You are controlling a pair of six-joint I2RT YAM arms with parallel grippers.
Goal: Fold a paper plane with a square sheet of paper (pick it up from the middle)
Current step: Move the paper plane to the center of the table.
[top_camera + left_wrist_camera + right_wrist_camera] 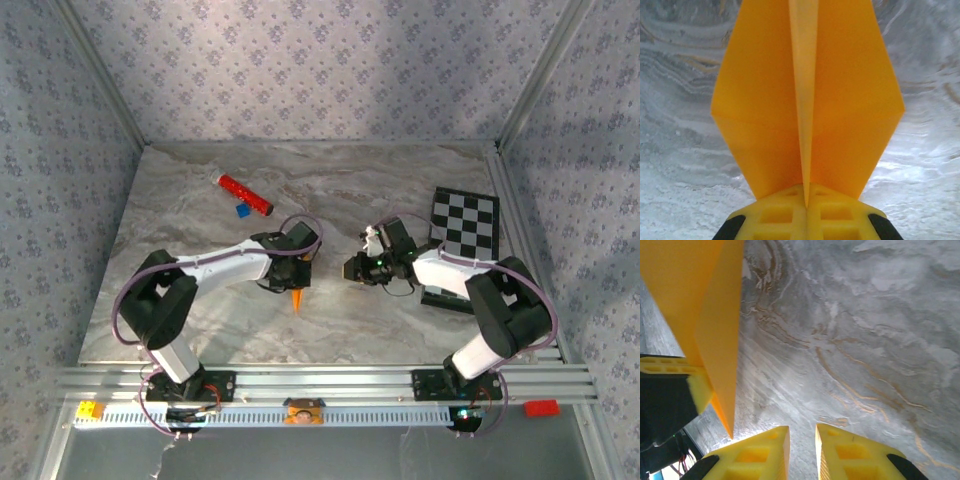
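Left tool (pixel 806 206) was pressed together on the centre crease of the paper plane (pixel 760 115). The plane stood out from the fingers with both wings spread, over the marble worktop (pixel 675 165). From overhead, its orange tip poked out under the left tool, near the worktop's middle. Right tool (pixel 802 432) sat close by, facing the plane, fingers a narrow gap apart and pinching nothing. Red cylinder (pixel 245 195) lay far back on the left. Checkered board (pixel 465 222) lay at the right edge.
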